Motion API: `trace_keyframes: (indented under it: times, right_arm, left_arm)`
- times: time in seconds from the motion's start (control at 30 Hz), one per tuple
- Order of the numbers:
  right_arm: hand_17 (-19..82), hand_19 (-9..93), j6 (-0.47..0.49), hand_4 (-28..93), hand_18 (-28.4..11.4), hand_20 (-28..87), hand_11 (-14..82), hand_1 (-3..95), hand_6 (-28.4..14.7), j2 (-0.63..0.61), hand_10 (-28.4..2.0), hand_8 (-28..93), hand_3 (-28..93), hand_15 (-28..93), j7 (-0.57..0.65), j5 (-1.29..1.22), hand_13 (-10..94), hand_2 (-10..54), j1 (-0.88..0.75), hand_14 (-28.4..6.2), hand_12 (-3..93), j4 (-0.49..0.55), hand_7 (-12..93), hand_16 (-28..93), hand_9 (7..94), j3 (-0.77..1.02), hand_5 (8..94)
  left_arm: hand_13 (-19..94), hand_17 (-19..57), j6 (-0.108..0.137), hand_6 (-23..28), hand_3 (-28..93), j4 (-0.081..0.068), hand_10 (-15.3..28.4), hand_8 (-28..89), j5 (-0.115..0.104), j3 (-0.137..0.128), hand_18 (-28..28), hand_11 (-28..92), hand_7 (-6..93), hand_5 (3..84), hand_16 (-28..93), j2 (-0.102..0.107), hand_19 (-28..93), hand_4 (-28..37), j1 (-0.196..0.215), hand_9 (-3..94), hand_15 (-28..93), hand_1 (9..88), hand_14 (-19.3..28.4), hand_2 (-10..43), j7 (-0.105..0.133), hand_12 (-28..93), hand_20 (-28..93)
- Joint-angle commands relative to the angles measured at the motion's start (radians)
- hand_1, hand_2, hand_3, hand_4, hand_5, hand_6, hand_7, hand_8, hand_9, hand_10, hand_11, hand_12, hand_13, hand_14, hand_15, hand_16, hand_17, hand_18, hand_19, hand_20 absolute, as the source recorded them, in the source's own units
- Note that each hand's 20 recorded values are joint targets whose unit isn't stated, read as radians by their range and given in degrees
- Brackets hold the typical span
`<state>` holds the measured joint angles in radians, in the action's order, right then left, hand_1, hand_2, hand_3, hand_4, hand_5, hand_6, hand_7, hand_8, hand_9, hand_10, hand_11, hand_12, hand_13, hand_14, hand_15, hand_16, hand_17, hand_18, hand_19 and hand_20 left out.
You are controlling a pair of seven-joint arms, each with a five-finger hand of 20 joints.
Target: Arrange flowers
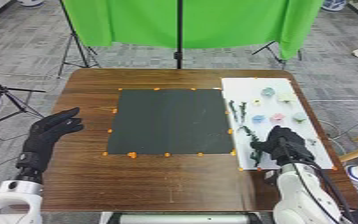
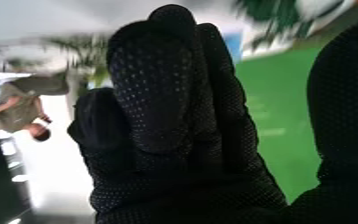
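On the white rectangular board (image 1: 245, 85), beside leafy green stems (image 1: 249, 133) and small pastel flowers (image 1: 277, 118), the black-gloved right hand (image 1: 282, 140) is loosely open, thumb apart; the left hand (image 1: 51, 127) is open too.

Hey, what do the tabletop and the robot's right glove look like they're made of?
The tabletop looks like wood or wood-look laminate, with streaky brown grain and a slight sheen. The right glove seems to be matte knit or mesh fabric, judging by its fine texture and pale dots.
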<state>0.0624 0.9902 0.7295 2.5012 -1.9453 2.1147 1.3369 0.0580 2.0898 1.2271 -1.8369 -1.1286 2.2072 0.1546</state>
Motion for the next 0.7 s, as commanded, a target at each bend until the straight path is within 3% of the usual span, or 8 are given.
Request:
trace_keyframes:
  times: [0.03,0.4,0.7]
  right_arm:
    - [56,93,0.088,-27,-17.8,58,17.8,33.0,-6.5,-0.096,-16.5,-7,62,48,0.008,-0.047,92,-9.5,0.06,-3.4,20.1,0.01,15,34,79.4,-0.034,71.4]
    - [59,93,0.177,-25,-16.1,59,17.1,33.4,-8.1,-0.093,-17.8,-6,57,47,0.039,-0.088,94,-9.5,0.101,-2.4,19.7,-0.009,13,35,80.6,-0.117,72.3]
    - [63,93,0.121,-18,-13.4,56,22.6,44.8,-6.9,-0.074,-16.7,-6,58,52,0.044,-0.08,94,-9.5,0.108,-1.8,21.6,-0.048,18,33,85.8,-0.166,77.0]
  left_arm:
    - [41,10.0,-0.019,5.6,64,0.004,14.3,-6,-0.002,-0.003,15.1,22,12.3,47.0,0,-0.004,26,-16.7,0.019,46.8,29,33.0,19.3,3.1,-0.029,13,29]
    - [41,9.8,-0.031,5.7,65,0.005,14.3,-6,0.001,-0.004,15.2,22,11.9,46.9,0,-0.003,27,-16.8,0.014,46.6,29,32.9,19.4,3.1,-0.042,13,29]
    - [41,9.5,-0.037,5.7,64,0.005,14.3,-6,0.002,-0.005,15.3,22,12.0,46.8,0,-0.002,27,-16.7,0.011,46.6,29,32.8,19.5,3.1,-0.051,13,29]
